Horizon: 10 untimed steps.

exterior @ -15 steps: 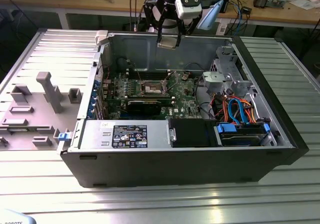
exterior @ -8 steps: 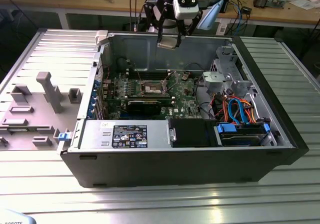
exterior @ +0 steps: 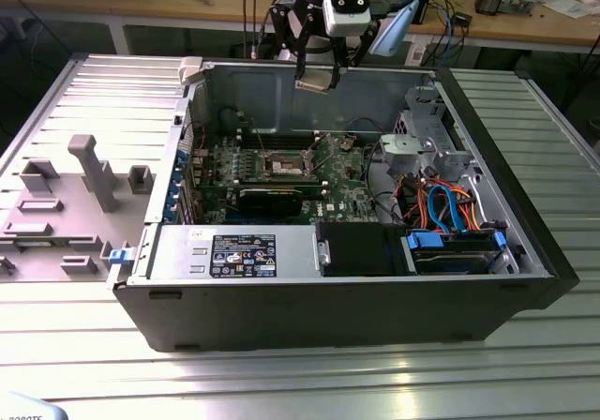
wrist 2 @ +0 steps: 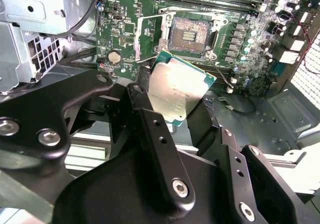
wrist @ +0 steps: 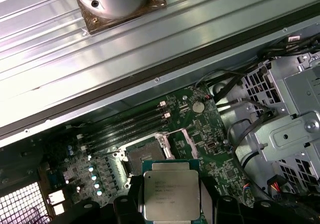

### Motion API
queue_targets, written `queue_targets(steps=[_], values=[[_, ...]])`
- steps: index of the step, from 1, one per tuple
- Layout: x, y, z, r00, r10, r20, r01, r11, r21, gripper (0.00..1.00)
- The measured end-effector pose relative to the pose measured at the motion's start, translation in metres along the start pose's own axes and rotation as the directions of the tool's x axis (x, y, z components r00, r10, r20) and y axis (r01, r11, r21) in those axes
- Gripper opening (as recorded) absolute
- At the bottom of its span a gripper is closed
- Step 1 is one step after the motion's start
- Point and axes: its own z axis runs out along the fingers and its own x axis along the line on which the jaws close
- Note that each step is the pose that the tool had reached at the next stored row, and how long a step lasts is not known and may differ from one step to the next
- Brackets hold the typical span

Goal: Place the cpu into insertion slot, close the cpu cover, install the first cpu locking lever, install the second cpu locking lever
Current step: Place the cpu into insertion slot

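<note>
Gripper (wrist 2: 172,111) closed on the cpu (wrist 2: 180,84), fingers (wrist 2: 150,129) pressing on opposite edges, silvery top showing in both wrist views. Cpu held in the air over the open computer case (exterior: 487,148), well above the motherboard (wrist 2: 125,29). Insertion slot (wrist 2: 189,34) bare, dark centre exposed

The pincer (exterior: 317,75), closed on the cpu (wrist 2: 176,90), hangs in front of the computer case's far wall (exterior: 262,97), with open air from there down to the insertion slot (exterior: 286,164). On the slot's near side lies the long black graphics card (exterior: 272,200). Toward the exterior view's right, the metal drive cage (exterior: 422,148) and bundled cables (exterior: 445,209) crowd in.
</note>
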Motion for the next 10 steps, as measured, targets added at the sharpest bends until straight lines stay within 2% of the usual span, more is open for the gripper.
queue_targets(steps=[7,10], values=[[0.0000,0.0000,0.0000,1.0000,0.000,0.0000,0.000,1.0000,0.0000,0.54],[0.0000,0.0000,0.0001,0.9998,0.018,0.0016,-0.018,0.9998,-0.0004,0.54]])
